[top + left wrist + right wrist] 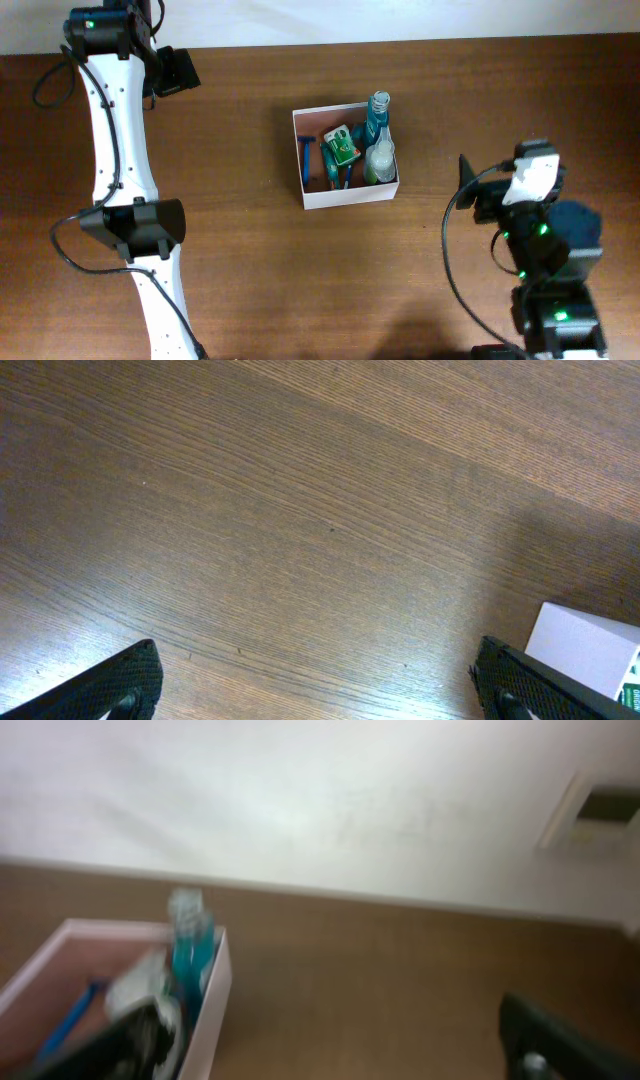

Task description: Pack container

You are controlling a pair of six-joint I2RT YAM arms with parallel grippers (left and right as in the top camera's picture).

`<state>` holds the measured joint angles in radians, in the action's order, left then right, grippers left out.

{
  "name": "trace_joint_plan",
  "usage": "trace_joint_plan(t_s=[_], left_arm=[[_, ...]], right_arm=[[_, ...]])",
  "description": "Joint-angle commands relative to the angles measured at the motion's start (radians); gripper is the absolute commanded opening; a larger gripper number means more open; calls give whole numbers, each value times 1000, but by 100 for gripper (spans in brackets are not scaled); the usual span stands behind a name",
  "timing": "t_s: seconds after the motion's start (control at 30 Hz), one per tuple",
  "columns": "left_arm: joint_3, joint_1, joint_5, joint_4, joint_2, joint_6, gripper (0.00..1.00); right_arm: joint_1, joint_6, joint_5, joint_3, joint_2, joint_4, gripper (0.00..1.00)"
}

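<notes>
Wooden table (250,280) bears container (350,195); white wall (300,800).

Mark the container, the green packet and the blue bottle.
container (350,196): overhead view, on its white outer wall.
green packet (341,146): overhead view, middle of its face.
blue bottle (377,122): overhead view, on its blue body.

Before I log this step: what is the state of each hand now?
Left hand: open, holding nothing.
Right hand: open, holding nothing.

Brown wood-grain table (250,290); a white wall (300,800) rises beyond its far edge, bearing 1 pale rectangular plate (603,810)
</notes>
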<state>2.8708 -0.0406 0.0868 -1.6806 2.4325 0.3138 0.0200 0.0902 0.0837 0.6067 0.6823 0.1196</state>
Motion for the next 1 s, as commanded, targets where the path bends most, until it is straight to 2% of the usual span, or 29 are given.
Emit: trace_joint_plan(t_s=[0.0,0.13,0.33,0.97], left_arm=[[14,-3,8,0,-11,-5,99],[14,-3,8,0,-11,-5,99],[14,-3,8,0,-11,-5,99],[14,-3,8,0,-11,-5,99]], right_arm=[[6,7,37,-142,-103,-119,98],[6,7,37,-287,-259,-188,98],[6,7,37,-365,-409,-175,98],[6,7,37,-524,-670,-158,99]])
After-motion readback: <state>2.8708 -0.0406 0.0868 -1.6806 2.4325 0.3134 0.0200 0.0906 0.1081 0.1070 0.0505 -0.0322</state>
